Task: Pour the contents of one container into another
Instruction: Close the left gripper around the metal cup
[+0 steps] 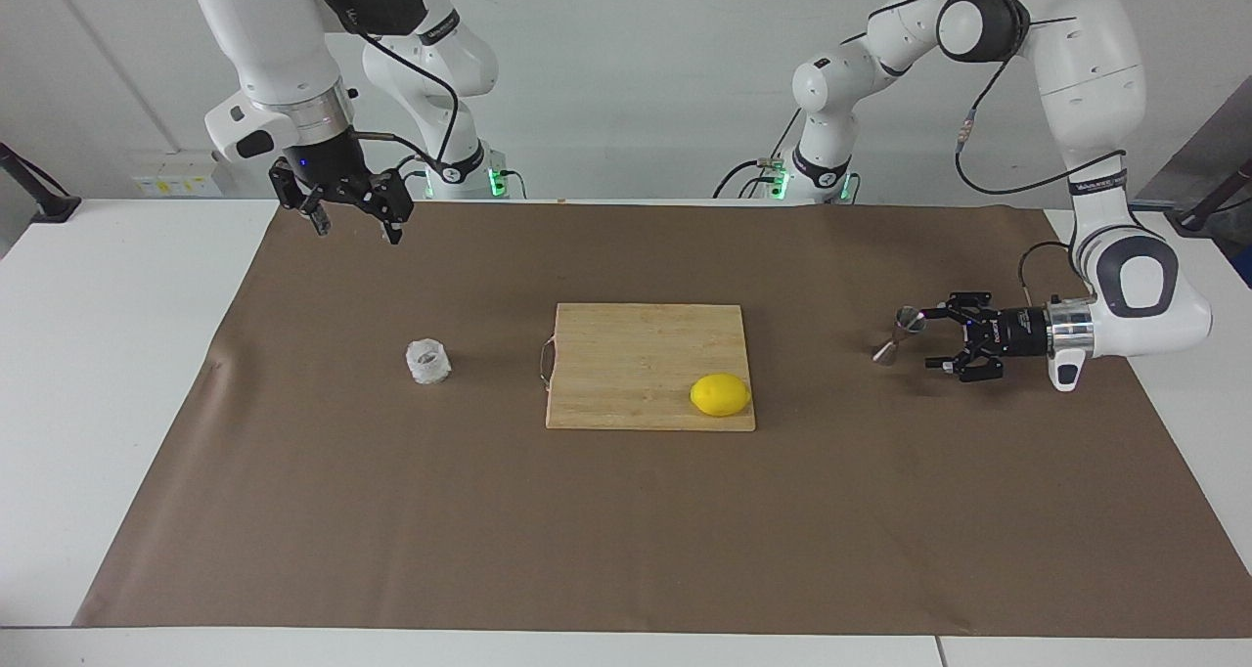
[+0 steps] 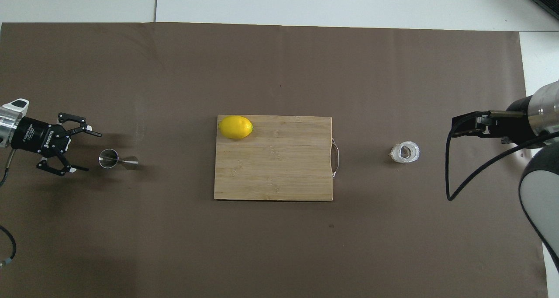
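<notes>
Your left gripper [image 1: 934, 337] sits low at the left arm's end of the table, wrist turned level so the fingers point along the table toward the board [image 1: 650, 366]. Its fingers are spread wide and hold nothing. The jigger [image 1: 900, 333] stands just off the fingertips, in line with the gap between them but not yet inside it. In the facing view the jigger looks upright or a little tilted, so its long axis runs roughly vertical, across the level fingers. From above, its dark mouth [image 2: 108, 158] shows nearest the claw.

The move ahead turns on that: push the left claw straight forward along its own pointing line and the waist of the jigger should come between the fingers. A sideways drift would likely knock the thin steel over.

Your right gripper [image 1: 354, 207] hangs high over the mat [image 1: 626, 550] at the right arm's end, fingers apart and empty, waiting. The cup [image 1: 428, 361] stands on the mat below it, toward the board and a little nearer the robots' bases. The right arm is clearly nearer to the cup, the left to the jigger.

A lemon [image 1: 721, 394] lies on the board's corner, clear of both claws.
</notes>
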Tool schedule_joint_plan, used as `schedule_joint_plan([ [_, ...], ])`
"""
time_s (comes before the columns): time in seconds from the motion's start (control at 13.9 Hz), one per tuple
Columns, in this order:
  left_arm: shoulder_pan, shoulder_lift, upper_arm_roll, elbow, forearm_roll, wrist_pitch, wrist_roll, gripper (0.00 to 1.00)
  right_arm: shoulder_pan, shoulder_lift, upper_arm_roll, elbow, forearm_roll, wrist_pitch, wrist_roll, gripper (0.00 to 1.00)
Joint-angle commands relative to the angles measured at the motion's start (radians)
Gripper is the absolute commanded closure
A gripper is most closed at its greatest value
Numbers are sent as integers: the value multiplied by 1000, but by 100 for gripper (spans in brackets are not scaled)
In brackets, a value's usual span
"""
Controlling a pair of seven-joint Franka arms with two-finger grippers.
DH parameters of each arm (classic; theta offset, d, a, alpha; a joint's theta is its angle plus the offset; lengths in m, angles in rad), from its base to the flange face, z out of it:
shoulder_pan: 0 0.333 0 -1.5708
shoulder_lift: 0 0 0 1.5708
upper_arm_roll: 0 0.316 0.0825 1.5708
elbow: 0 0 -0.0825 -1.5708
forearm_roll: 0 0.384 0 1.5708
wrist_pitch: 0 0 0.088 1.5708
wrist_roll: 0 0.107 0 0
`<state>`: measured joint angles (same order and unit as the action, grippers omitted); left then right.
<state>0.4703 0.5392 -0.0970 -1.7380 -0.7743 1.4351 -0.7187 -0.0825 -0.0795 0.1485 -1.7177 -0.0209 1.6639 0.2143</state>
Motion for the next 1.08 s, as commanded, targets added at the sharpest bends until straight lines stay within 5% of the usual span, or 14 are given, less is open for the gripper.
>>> schedule_joint_plan([
  [0.0,2,-11,0,-31,-28,-22,24,0,-13,-14,3,-8,9,-12,-12,0],
  [1.01,-1,-71,-6,-135,-72,-50,85,0,-13,-14,5,-8,9,-12,-13,0],
])
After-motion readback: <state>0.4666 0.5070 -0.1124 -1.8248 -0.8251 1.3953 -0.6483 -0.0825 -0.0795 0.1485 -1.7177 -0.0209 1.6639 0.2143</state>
